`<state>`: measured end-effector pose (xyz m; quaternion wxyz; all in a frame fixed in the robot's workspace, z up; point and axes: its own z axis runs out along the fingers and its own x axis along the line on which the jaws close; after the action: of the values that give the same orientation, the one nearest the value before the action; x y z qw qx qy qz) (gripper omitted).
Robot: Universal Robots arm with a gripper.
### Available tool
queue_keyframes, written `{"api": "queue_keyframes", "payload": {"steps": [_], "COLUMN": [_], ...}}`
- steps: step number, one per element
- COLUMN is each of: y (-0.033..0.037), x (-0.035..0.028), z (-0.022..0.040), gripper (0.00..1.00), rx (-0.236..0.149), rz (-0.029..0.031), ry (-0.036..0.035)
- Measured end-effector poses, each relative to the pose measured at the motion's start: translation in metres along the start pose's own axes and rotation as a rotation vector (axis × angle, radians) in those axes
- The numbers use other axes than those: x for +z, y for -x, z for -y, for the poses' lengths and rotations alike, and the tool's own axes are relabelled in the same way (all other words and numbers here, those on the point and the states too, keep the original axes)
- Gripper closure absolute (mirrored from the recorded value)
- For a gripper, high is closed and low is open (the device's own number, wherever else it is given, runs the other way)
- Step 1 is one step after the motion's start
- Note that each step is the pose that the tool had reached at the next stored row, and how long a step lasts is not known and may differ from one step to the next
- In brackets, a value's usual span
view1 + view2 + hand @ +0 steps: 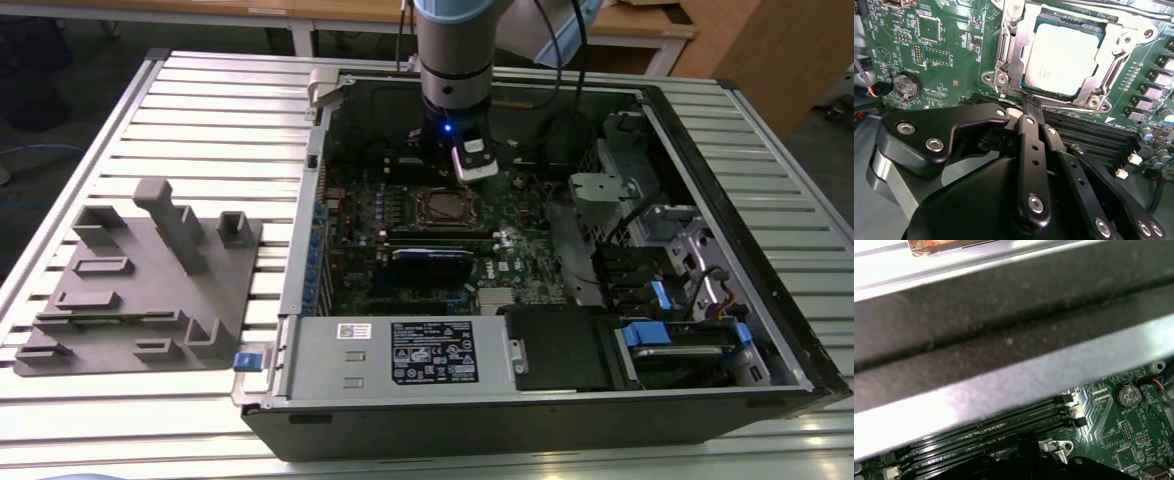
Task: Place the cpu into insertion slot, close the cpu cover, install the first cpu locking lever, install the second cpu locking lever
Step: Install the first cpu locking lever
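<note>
In the second wrist view the cpu [1064, 57], a silver-grey square, lies flat in the insertion slot [1095, 102]. The cpu cover [1013, 47] is folded down around it as a metal frame. A thin locking lever rod [1074, 107] runs along the slot's edge nearest my gripper [1030, 104]. The black fingers [1029, 150] are shut, with their tips meeting right at that rod. I cannot tell whether they pinch it. A second lever rod [1003, 47] lies along another side of the frame. In the exterior view my gripper [461, 170] hangs at the far side of the slot [441, 208].
Black memory slots [1089, 135] lie just beside the fingertips, and a coin battery [905, 86] sits on the green board. The case wall [1004, 340] stands close behind the arm. A power supply [400, 355] and drive bays [667, 300] fill the case's near side. A grey fixture [147, 280] rests on the table.
</note>
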<state>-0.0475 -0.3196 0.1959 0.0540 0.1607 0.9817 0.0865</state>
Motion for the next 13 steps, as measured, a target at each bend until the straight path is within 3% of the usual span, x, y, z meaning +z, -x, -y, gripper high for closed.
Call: {"api": "queue_keyframes", "payload": {"steps": [9, 13], "y": [-0.0011, -0.0038], "x": [-0.0022, -0.0021], "z": [-0.0037, -0.0049], "gripper": [0.89, 0.89], "rx": [0.004, 0.016], "rz": [0.0024, 0.0071], "ry": [-0.0050, -0.0053]}}
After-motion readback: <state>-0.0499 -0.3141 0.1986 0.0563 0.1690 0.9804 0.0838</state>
